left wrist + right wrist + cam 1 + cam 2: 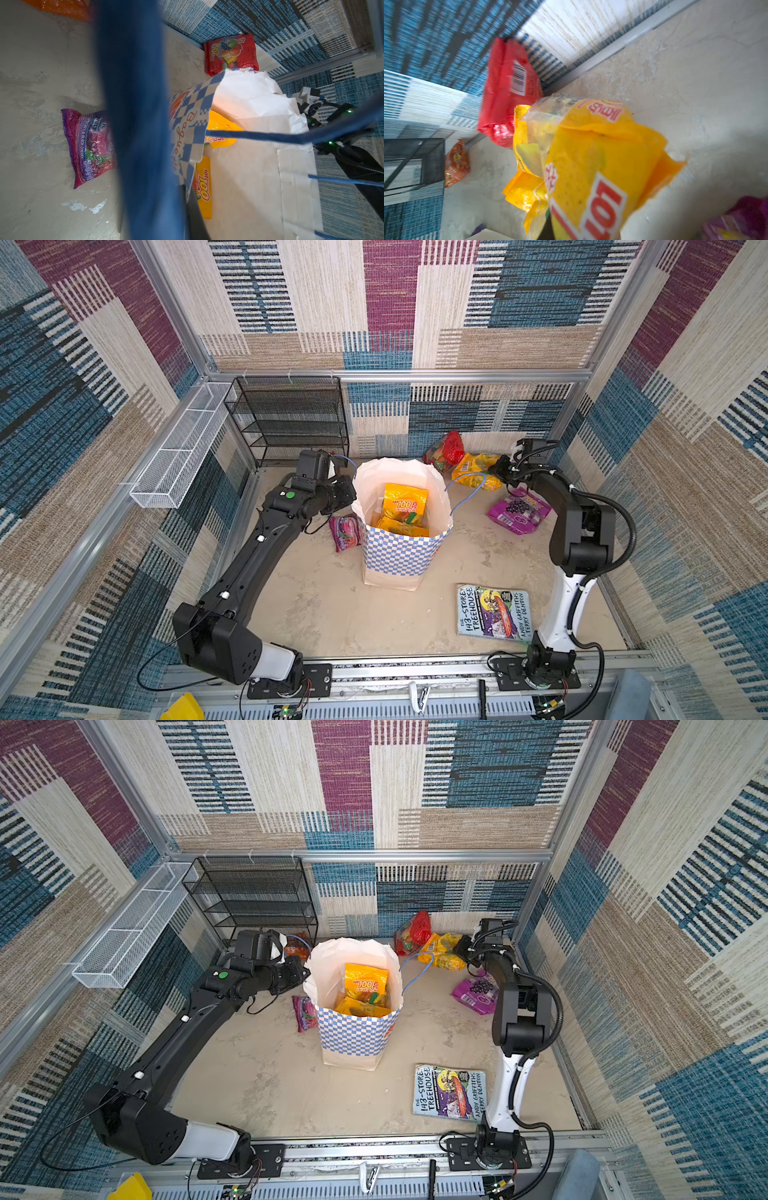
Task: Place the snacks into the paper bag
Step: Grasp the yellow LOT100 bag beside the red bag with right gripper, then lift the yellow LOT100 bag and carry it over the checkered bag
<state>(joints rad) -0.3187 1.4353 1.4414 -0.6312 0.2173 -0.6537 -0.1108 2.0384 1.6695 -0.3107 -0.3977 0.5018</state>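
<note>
The paper bag (399,556) stands upright and open at mid-table; two yellow mango packets (405,499) already sit inside it, one propped above the other, so the task looks under halfway done. The left gripper (348,488) is at the bag's left rim, jaws together, seemingly pinching the blue cord handle (133,116) to steady the mouth. Behind and to the right of the bag, the right gripper (496,468) is clamped, as far as the bunched film shows, on another mango packet (593,166) lifted off the table; that packet has not yet reached the bag. The red packet (446,450) leans against the back wall; the purple grape packet (517,510) lies near the right arm; the Fox's packet (345,533) lies beside the bag's left wall; the orange chips packet (297,946) sits behind the left gripper; all four await packing. The book (494,612) stays out.
</note>
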